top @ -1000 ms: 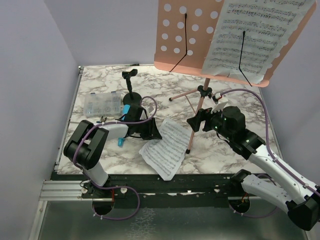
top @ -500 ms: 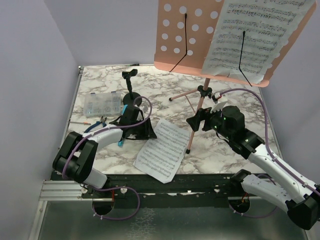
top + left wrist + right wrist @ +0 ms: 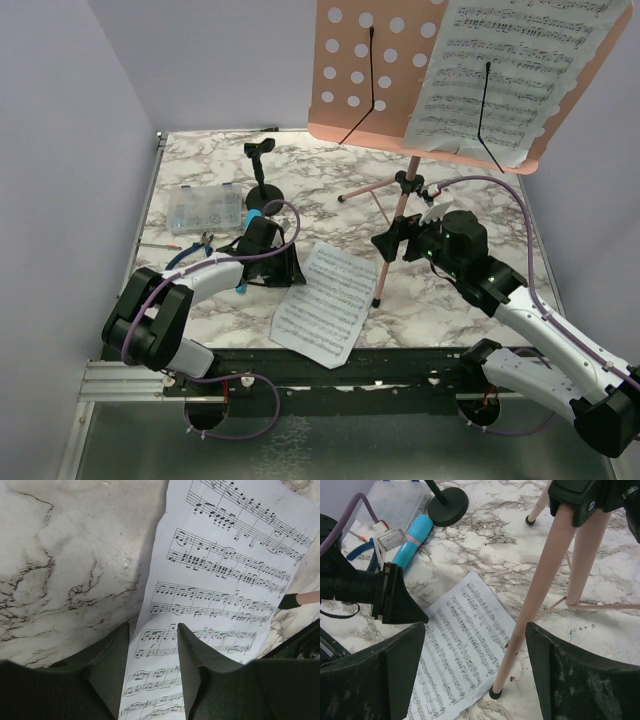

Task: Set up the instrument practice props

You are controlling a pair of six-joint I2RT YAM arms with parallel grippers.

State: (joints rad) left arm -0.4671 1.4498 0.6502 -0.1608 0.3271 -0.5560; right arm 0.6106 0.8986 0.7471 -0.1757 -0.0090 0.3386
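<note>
Sheet-music page (image 3: 325, 305) lies flat on marble table (image 3: 200, 290), beside pink music stand (image 3: 400, 215). My left gripper (image 3: 152, 630): jaws apart, straddling the page's edge (contact unclear). My right gripper (image 3: 475, 635): spread wide near the stand's pole.

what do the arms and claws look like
Both arms have white shells and black joints: left arm, right arm. A purple cable loops along each. The left claw and right claw are matte black, with broad wedge-shaped fingers.
</note>
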